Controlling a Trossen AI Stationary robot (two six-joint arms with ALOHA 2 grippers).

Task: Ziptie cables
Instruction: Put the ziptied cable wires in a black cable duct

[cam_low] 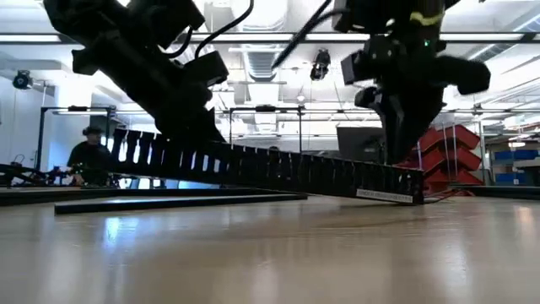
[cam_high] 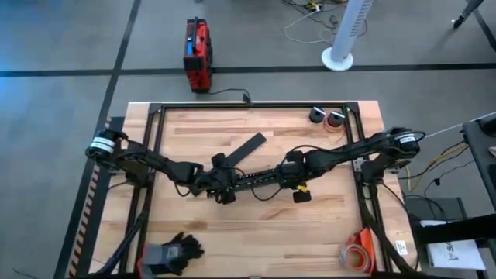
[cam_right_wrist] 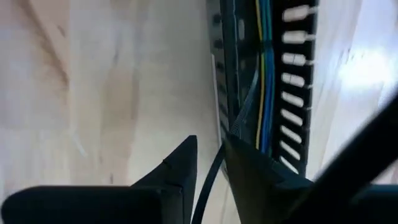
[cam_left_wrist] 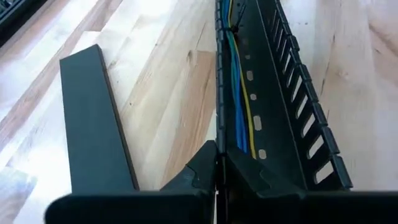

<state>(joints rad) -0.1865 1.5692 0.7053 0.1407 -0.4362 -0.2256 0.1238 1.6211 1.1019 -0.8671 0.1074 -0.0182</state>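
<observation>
Left jaws point(cam_left_wrist: 219, 163) pinch duct point(cam_left_wrist: 273, 93) wall.

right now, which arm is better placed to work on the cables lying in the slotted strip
Probably right: the right gripper is open, with a thin black band passing between its fingers toward the cables. The left gripper is clamped on the slotted strip, holding it.

the long black comb-toothed slotted strip point(cam_high: 256, 177) spans mid-table; a flat black cover bar point(cam_high: 246, 147) lies just behind it. bare wooden tabletop point(cam_high: 256, 232) lies open in front.
</observation>
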